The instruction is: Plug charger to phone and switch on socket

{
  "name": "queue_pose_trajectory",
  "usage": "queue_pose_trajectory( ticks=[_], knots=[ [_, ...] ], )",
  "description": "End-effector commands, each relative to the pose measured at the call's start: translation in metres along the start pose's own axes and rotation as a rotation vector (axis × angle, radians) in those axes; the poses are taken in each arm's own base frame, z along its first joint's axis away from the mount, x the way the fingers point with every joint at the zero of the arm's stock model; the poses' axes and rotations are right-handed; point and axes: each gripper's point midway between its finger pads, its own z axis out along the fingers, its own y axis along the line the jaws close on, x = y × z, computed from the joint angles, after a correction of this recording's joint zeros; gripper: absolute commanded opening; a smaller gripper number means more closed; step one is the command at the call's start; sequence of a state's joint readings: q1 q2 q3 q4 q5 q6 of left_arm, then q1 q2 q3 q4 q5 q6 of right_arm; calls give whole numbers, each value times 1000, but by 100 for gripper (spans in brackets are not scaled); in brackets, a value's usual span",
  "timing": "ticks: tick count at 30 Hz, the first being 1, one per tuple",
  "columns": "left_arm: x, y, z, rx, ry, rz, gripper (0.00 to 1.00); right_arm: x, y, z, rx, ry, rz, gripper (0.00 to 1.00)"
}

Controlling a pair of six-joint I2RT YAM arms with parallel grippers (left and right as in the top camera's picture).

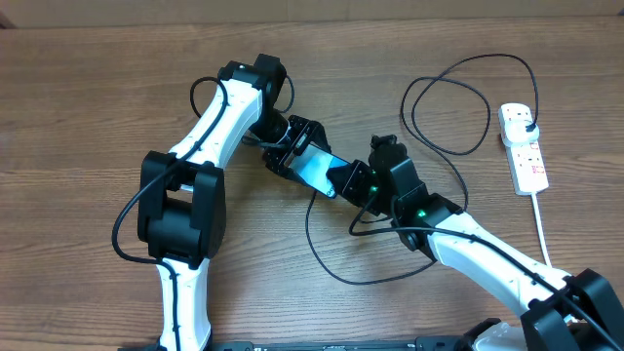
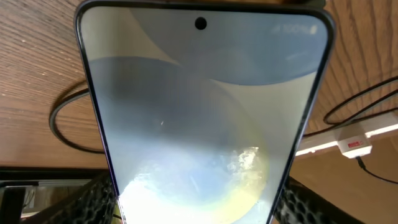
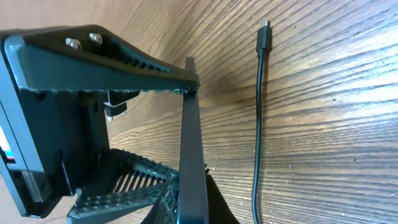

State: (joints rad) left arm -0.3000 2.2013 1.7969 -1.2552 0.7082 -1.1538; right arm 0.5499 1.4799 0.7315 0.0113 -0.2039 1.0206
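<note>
Wood-grain table (image 1: 97,97), centre: the left gripper (image 1: 290,151) and right gripper (image 1: 353,181) each clamp one end of the phone (image 1: 317,168). The charger (image 3: 259,124) tip lies loose nearby; the socket (image 1: 524,146) sits at far right.

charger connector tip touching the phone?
Apart. The right wrist view shows the connector tip lying on the table, with a clear strip of bare wood between it and the phone, seen edge-on.
</note>
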Motion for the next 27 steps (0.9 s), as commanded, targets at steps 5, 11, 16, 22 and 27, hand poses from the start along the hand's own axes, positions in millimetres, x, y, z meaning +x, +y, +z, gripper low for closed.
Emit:
queue_pose_trajectory(
  ticks=[5, 11, 16, 22, 27],
  knots=[
    [4, -25, -7, 90, -2, 259, 84, -38, 10, -33, -30, -98, 22, 4],
    [11, -60, -18, 265, 28, 569, 84, -58, 10, -56, -42, -158, 47, 4],
    [32, -90, -35, 451, 105, 766, 86, -79, 10, -72, -65, -219, 128, 4],
    [61, -116, -60, 632, 215, 901, 86, -116, 3, -91, -115, -321, 315, 4],
    [70, -125, -70, 681, 260, 906, 86, -145, 17, -108, -224, -407, 379, 4]
  ],
)
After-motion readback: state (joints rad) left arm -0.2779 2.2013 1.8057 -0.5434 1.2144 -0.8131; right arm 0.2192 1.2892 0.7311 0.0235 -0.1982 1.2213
